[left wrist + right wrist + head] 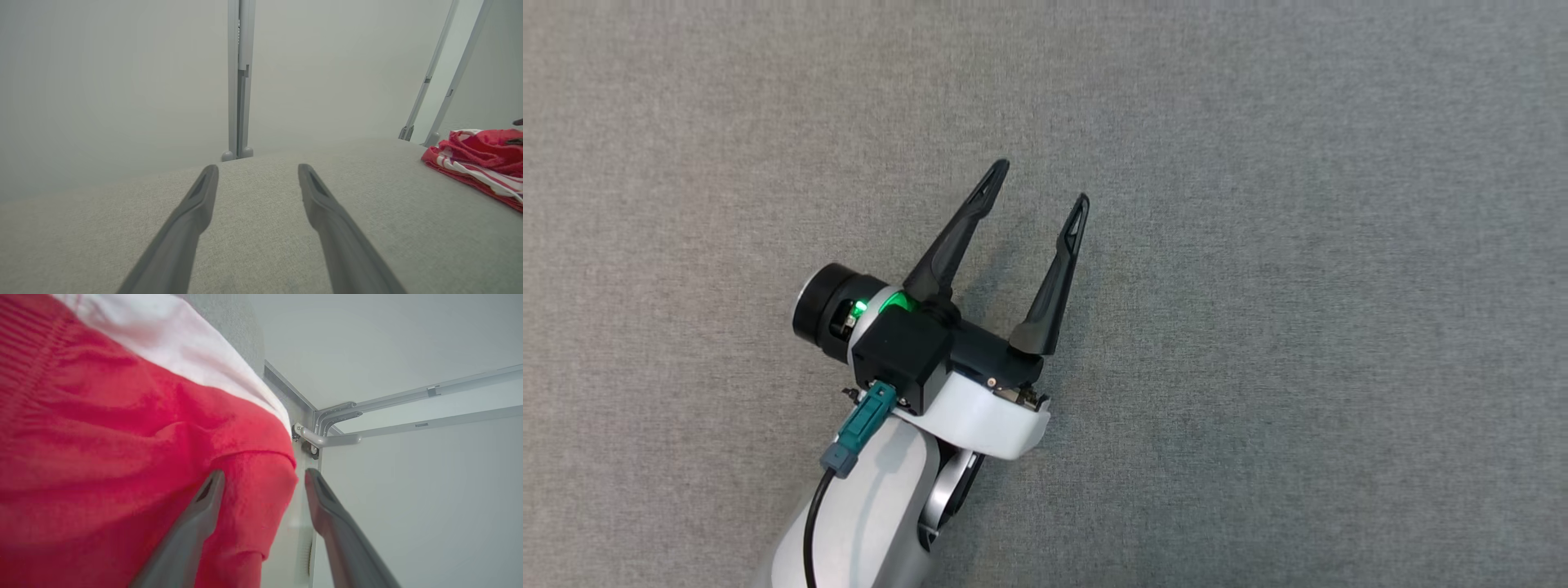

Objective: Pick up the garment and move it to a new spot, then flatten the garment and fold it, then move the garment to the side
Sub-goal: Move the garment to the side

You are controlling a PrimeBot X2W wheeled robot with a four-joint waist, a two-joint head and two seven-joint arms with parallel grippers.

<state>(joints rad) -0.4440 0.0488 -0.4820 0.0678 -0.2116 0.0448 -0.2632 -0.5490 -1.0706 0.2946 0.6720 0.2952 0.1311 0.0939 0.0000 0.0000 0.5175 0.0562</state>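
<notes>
As seen from the head view looking down, item one: left gripper (1040, 185), black, on a white forearm, over the grey cloth-covered desk (1298, 245). Fingers (956, 237): two, long, dark, spread in a V, released, with bare desk showing between them. Fittings: green light (894, 304) lit at the wrist; teal plug (862, 425) with a black cable running down the forearm.

Item two: garment (478, 159), red with white stripes, bunched in folds. Location, left wrist view: on the desk at that view's right edge, near the desk's far corner, well apart from the left fingers. Location, right wrist view: close up, across the left and centre, red cloth with a white band above it.

Item three: right gripper (264, 474). Fingers (196, 522): spread wide, released. A rounded fold of the red cloth lies between them, overlapping the left-hand finger in that view; whether it touches cannot be told. A strip of pale background separates the fold from the other finger.

Item four: pale grey metal posts (239, 81), upright beyond the desk's far edge in the left wrist view, one pair at centre, another at the right by the garment. Right wrist view: similar tubes (408, 396) meeting at a bracket just past the garment's edge.

Surround: plain pale wall.
</notes>
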